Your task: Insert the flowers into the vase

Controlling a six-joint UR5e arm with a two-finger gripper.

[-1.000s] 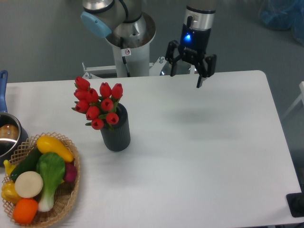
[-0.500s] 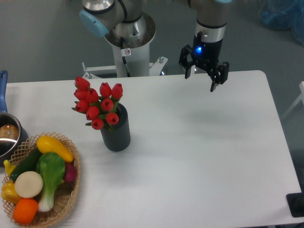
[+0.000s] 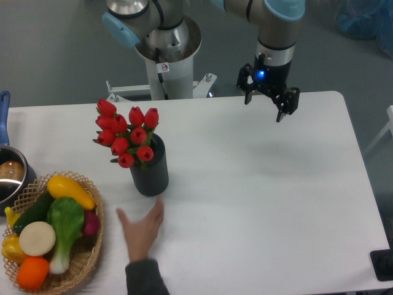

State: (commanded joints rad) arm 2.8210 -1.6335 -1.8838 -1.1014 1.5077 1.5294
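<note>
At the left edge of the white surface (image 3: 258,184) stands a metal pot (image 3: 9,175) with a blue handle, partly cut by the picture border. Just below it, in the near left corner, lies a woven basket (image 3: 92,246) with vegetables, and its rim reaches close to the near edge. To the right of the basket, in the left half of the surface, the dark ribbed vase (image 3: 151,169) stands upright, apart from the basket. The flowers (image 3: 126,132) are in its mouth, and the red heads lean toward the left and the far side. A person's hand (image 3: 141,230) reaches in over the surface just in front of the vase, coming from the near edge, and does not touch it. From the vase to the right edge the surface is bare. The gripper (image 3: 268,101) hangs above the far edge, right of the middle, well apart from the vase. Its jaws are spread and hold nothing.
</note>
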